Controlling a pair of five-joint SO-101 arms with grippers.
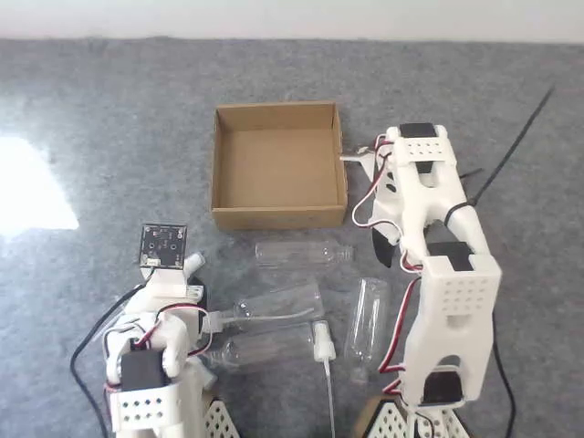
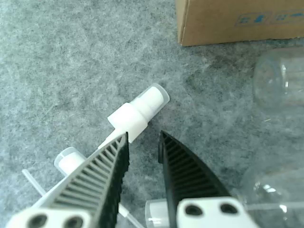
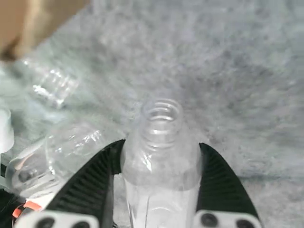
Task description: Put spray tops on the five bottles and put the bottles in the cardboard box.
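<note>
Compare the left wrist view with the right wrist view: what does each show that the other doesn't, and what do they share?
Left wrist view: the left claw, jaws open, poised over a white spray top lying on the grey table, with a second spray top beside one jaw. Right wrist view: the right claw, jaws pressed against both sides of an uncapped bottle with bare neck threads. Shared: a corner of the cardboard box and loose clear bottles lying on the table.
</note>
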